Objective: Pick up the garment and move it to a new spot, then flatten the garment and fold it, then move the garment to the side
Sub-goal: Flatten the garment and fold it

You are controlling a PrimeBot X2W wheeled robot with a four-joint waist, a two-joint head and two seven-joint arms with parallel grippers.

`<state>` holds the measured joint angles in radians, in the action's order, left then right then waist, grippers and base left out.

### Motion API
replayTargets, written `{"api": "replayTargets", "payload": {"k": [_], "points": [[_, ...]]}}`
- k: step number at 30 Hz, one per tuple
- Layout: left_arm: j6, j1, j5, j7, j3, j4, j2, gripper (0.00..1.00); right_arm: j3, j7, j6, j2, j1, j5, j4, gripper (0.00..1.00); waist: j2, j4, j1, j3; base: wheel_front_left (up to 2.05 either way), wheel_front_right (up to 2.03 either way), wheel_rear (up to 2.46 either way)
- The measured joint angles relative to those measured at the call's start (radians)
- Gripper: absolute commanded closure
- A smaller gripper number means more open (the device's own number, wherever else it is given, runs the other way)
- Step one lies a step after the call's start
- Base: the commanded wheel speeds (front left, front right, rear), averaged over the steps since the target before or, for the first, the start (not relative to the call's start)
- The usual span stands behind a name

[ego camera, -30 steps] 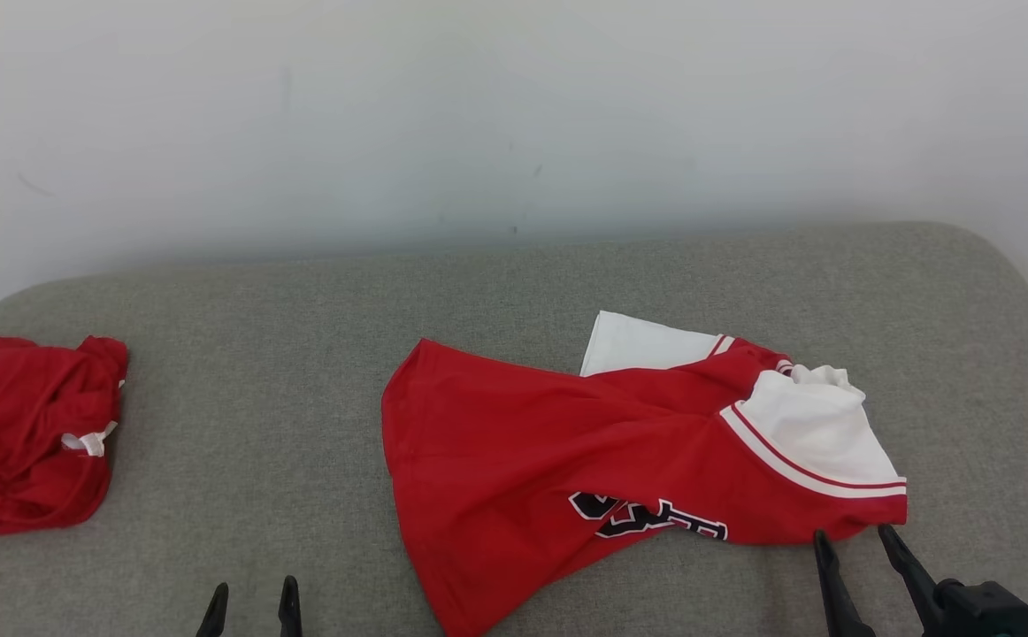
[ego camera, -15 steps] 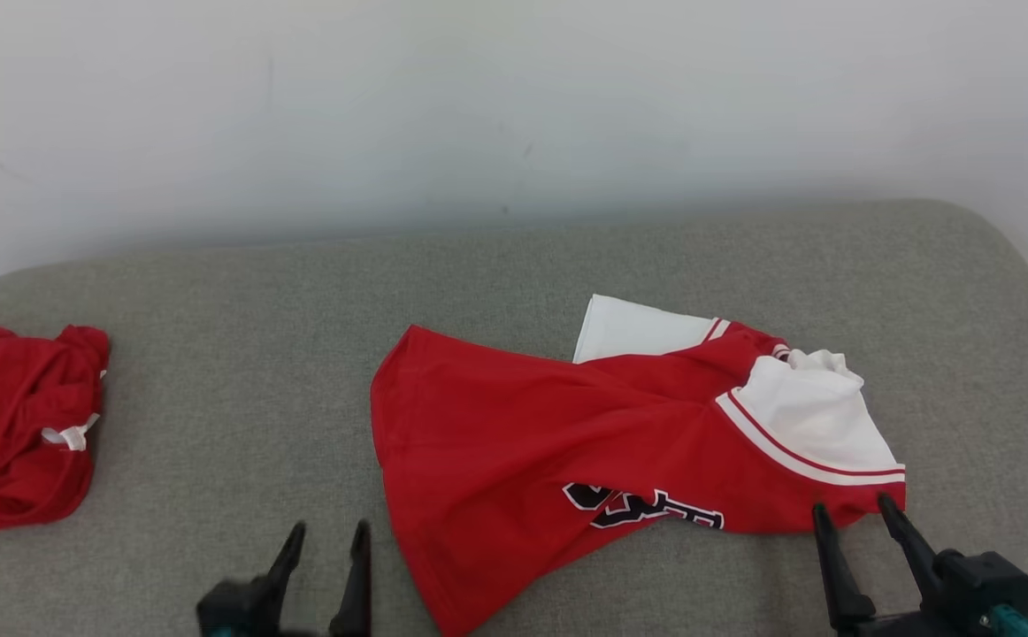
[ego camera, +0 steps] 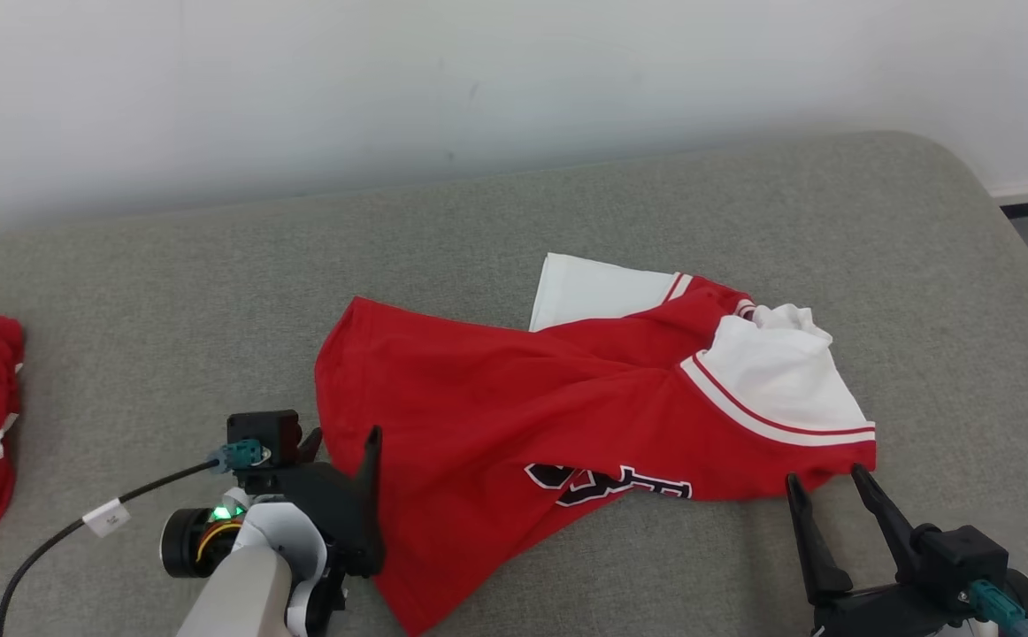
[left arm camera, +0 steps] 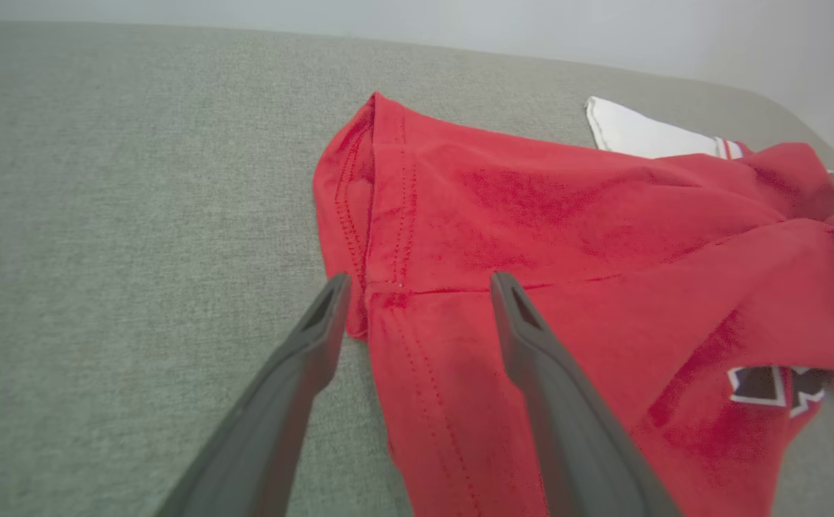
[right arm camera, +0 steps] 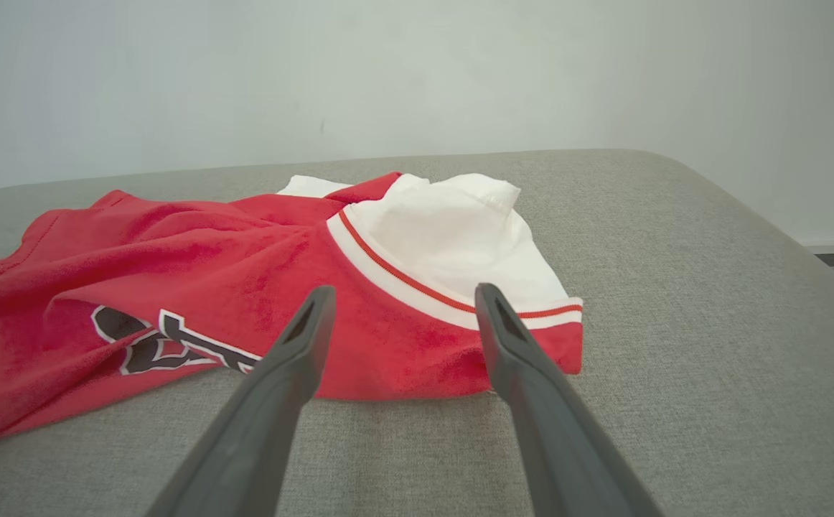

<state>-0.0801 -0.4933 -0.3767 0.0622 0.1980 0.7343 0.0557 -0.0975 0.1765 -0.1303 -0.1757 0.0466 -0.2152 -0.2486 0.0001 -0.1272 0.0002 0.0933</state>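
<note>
A red jersey (ego camera: 479, 398) lies rumpled on the grey surface (ego camera: 169, 292). The left hand (ego camera: 344, 435), released, straddles its hem; the right hand (ego camera: 825, 476), released too, sits just beside the sleeve (ego camera: 779, 380).

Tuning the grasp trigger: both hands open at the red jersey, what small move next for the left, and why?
Probably lower the left hand slightly and close on the hem of the jersey. Its open fingers straddle that edge, one over the grey cushion, one over red cloth; nothing is gripped. The right hand hangs open short of the sleeve's red cuff.
</note>
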Motion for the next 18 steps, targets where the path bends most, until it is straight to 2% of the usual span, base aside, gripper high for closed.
{"api": "replayTargets", "payload": {"k": [7, 18], "points": [[0.028, -0.046, -0.013, 0.041, -0.014, 0.055, 0.016, 0.00, -0.002, 0.010, 0.000, -0.002, 0.013, -0.006, -0.012, 0.00, 0.0000, -0.035, 0.0000, 0.027, 0.00, 0.00, 0.00], [0.008, -0.068, -0.052, 0.057, -0.007, 0.102, 0.012, 0.00, -0.007, 0.016, 0.000, 0.007, 0.015, -0.006, -0.023, 0.00, 0.0000, -0.040, -0.0002, 0.028, 0.00, 0.00, 0.00]]}}
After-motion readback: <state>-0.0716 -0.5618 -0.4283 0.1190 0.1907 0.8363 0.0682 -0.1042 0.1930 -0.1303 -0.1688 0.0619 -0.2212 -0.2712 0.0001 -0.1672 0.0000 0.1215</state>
